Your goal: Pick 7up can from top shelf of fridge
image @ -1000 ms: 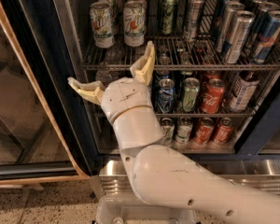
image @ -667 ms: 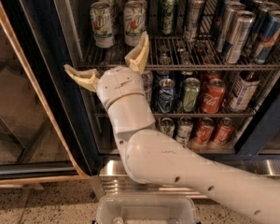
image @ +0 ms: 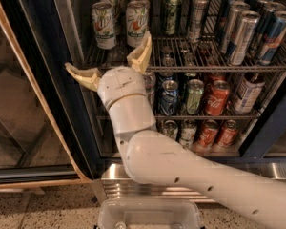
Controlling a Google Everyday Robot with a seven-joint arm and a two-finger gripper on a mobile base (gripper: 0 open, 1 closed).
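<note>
Cream gripper point(image: 107, 51) is held wide at centre-left before chrome wire top shelf point(image: 205, 67); cylindrical 7up can point(image: 104, 25) is seen above.

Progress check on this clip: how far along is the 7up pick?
Done: the fridge stands open and the hand is level with the front edge of the top shelf. Under way: lining up, with the hand open just below the 7up can, nothing gripped. Left: close around the can, grip it and lift it off the shelf.
</note>
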